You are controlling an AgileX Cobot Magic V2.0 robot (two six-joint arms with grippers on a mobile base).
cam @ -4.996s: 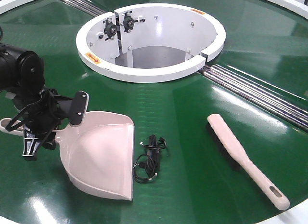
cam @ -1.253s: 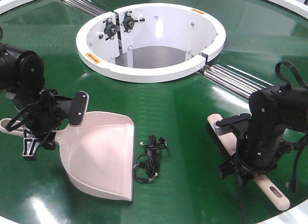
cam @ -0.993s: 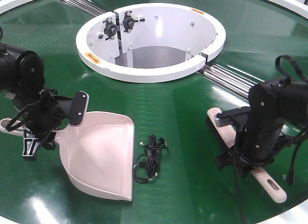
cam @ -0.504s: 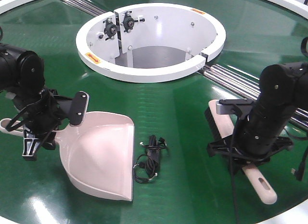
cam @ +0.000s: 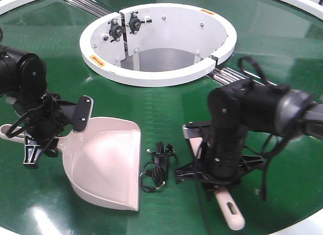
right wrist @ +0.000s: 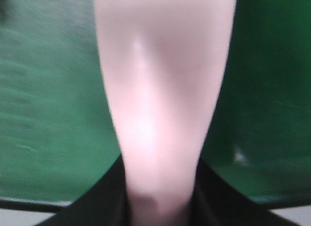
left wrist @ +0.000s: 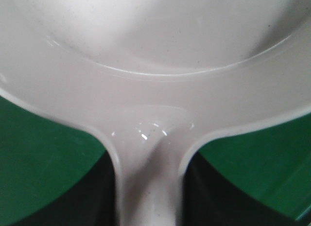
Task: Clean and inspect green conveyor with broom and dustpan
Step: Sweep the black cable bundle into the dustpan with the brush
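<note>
Nearest the camera, the slotted end of the broom (cam: 229, 213) sticks out toward the front edge of the green conveyor desk (cam: 166, 106). Just above it the right hand (cam: 218, 177) is pinching the broom's handle: the wrist view shows the pale shaft running between two dark jaws. The brush head pokes out on the arm's far side, and whether its bristles touch the desk is hidden by the arm.

To the left the dustpan (cam: 106, 159) lies flat on the desk, its open lip facing right. The left hand (cam: 45, 136) is pressed onto the neck where handle meets pan; its wrist view shows that neck between dark jaws. A small tangle of black cable (cam: 155, 167) lies between the two tools, just beside the pan's lip and apparently not touching it.

Further back are the white round rim (cam: 151, 77) of the central opening and the metal roller strips (cam: 282, 101).

Both tools look gripped, so the step in hand seems to be the sweep itself. The next move probably calls for setting the bristles down on the right of the cable and drawing them leftward over the lip, while the left hand keeps the lip flush on the desk so the cable does not slip beneath
</note>
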